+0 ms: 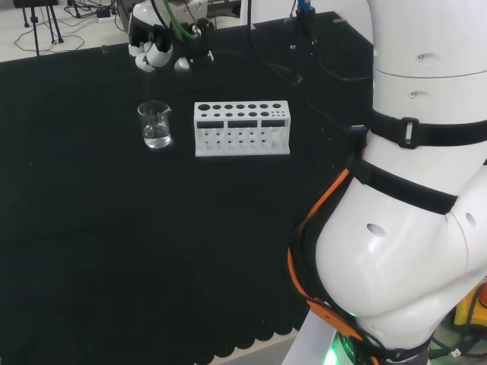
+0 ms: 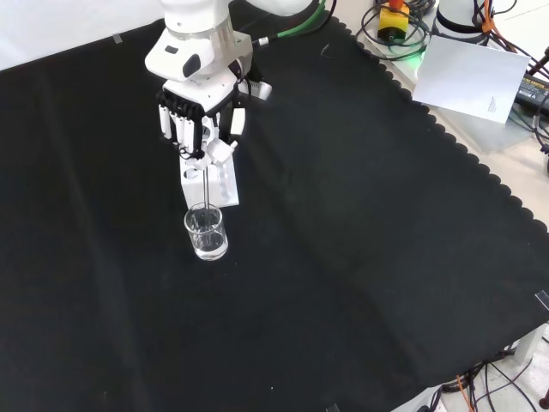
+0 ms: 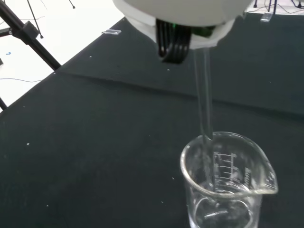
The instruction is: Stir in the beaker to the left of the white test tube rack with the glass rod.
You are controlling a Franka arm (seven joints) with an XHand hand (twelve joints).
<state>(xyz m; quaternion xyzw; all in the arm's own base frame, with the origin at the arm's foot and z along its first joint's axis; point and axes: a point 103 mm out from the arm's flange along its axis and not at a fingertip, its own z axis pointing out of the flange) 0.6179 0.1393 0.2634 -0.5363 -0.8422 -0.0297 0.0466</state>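
Black-and-white robot hand pinching thin clear glass rod, fingers curled round its top. Rod tip down inside small clear glass beaker holding clear liquid. Beaker just left of white plastic test tube rack in head view, on black cloth.

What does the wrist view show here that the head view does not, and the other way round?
Wrist view: the glass rod runs from the hand down through the mouth of the beaker, its lower end inside the glass.
Head view: the white test tube rack stands to the right of the beaker, and the hand is seen beyond it.
Both: the beaker upright on the black cloth.
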